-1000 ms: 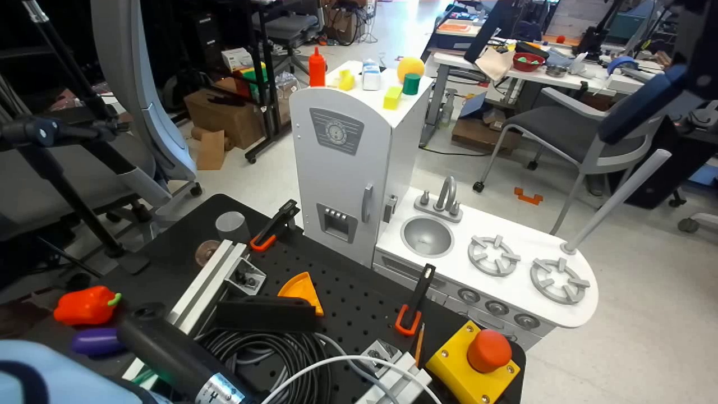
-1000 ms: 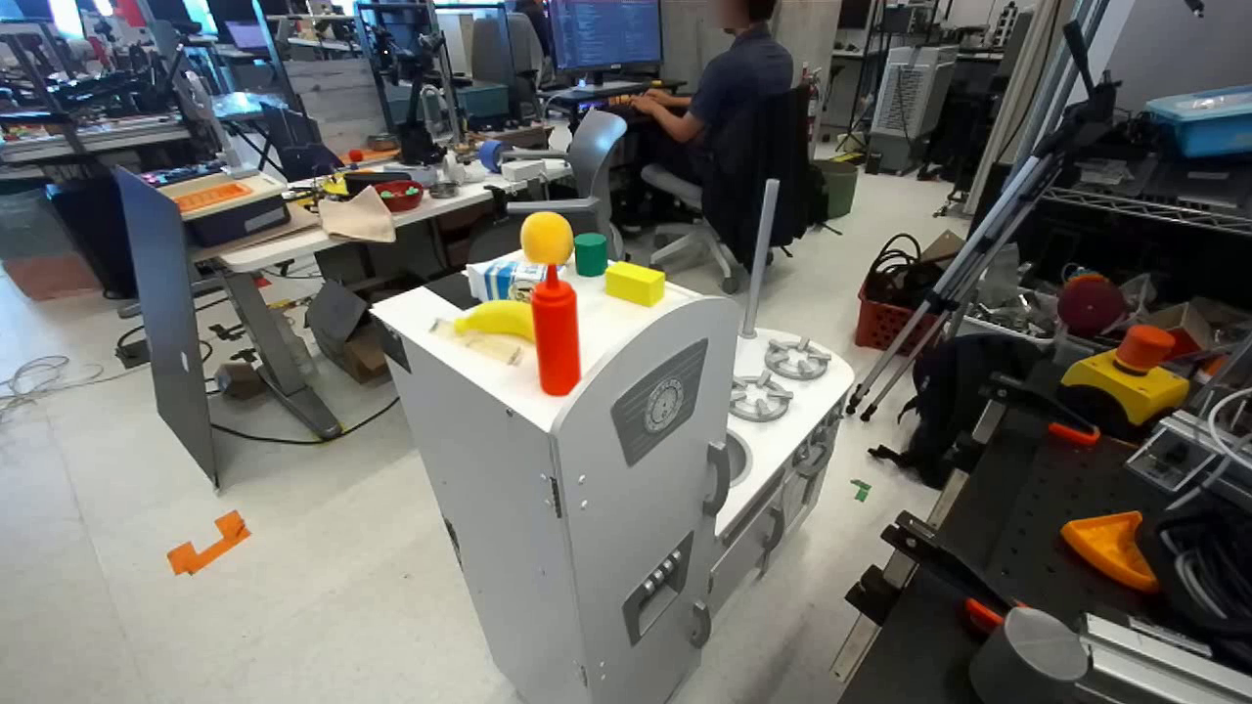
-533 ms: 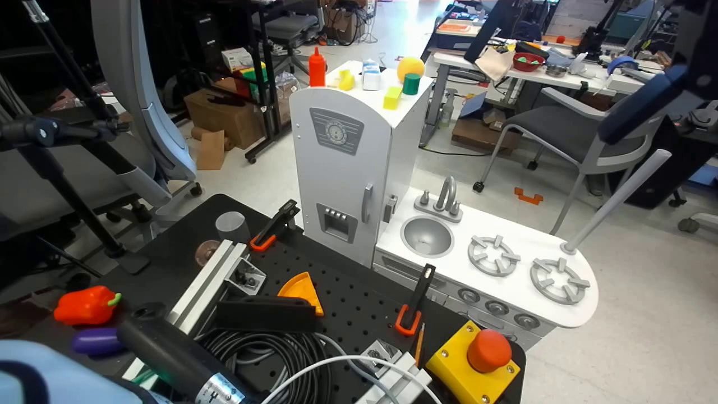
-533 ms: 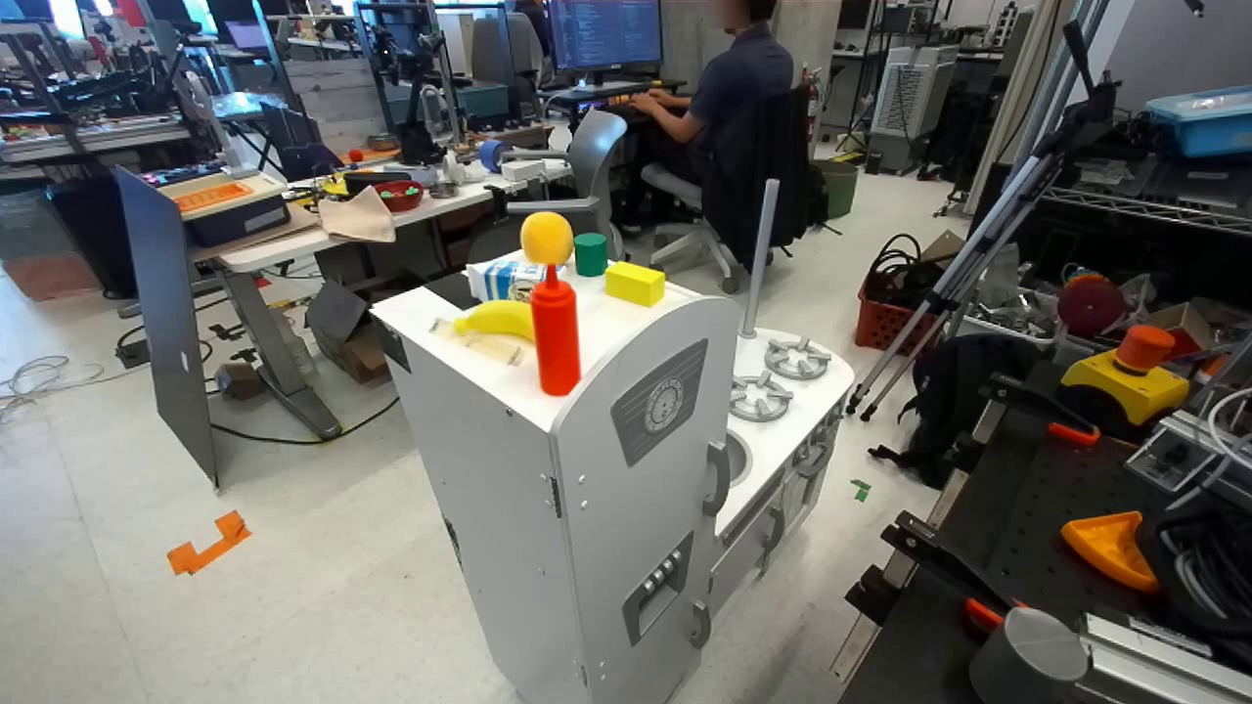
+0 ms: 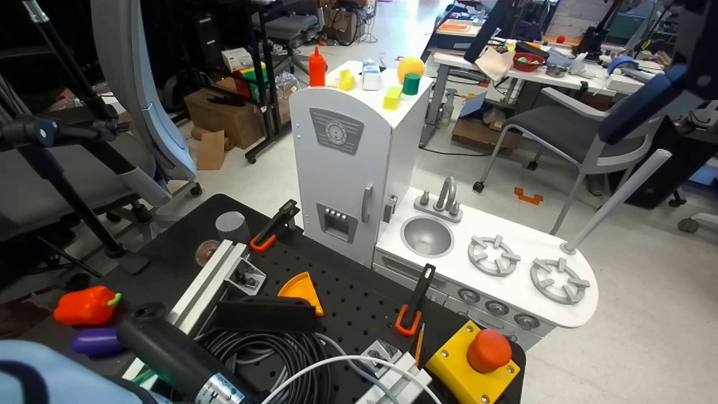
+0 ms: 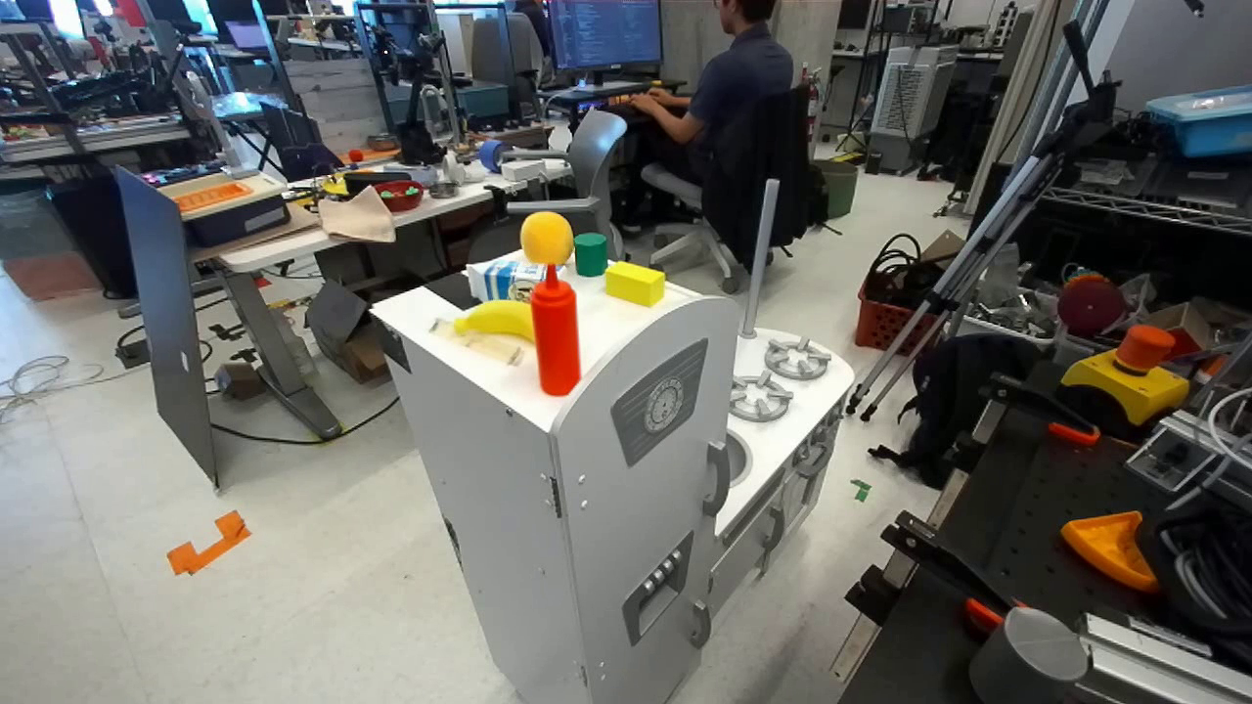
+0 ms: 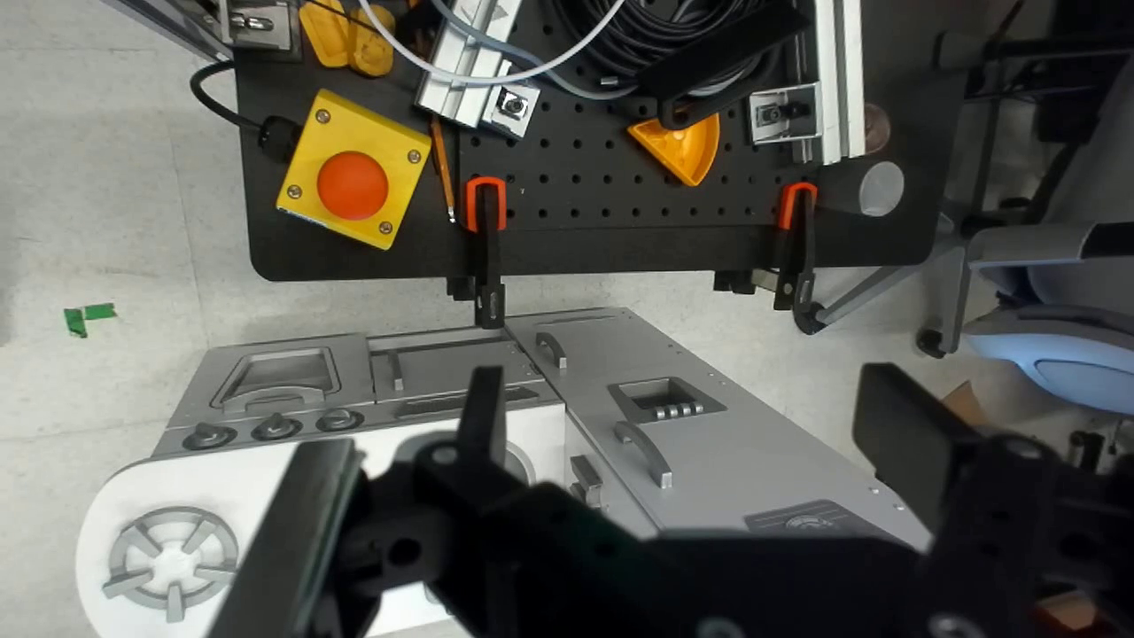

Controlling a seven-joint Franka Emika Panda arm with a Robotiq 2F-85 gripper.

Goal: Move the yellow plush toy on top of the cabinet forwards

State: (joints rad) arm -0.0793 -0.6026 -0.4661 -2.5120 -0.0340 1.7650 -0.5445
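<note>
Top: I see a flat white top on the cabinet [image 6: 504, 518], with a curved front edge.
Counter [image 5: 530, 238]: white, lower, right beside the cabinet.
Table [image 5: 359, 303]: black with little holes, near the cabinet's front.
Room: pale floor [image 6: 323, 616] around the cabinet, a desk [image 6: 279, 252] past its back, one person [image 6: 738, 83] sitting at a screen [image 6: 606, 34] well apart from it.
Gripper [image 7: 682, 425]: fingers [image 7: 904, 434] spread wide; in my wrist view the cabinet's front shows between them.
Yellow toys: three, all on the cabinet's top. One ball [image 6: 545, 238] near its back, counter side; one banana [image 6: 499, 319] on the side away from the counter; one block [image 6: 636, 284] closer to its front. I can't tell which is plush.
Other toys: three. One red bottle [image 6: 557, 342] at the cabinet's front corner, one carton [image 6: 509, 281] and one green can [image 6: 591, 254] farther back.
Counter has: one sink [image 5: 427, 235], two burners [image 5: 510, 257], three knobs [image 5: 497, 308].
Table has: two clamps [image 5: 415, 303], one red button [image 5: 489, 350], one orange wedge [image 5: 301, 289].
</note>
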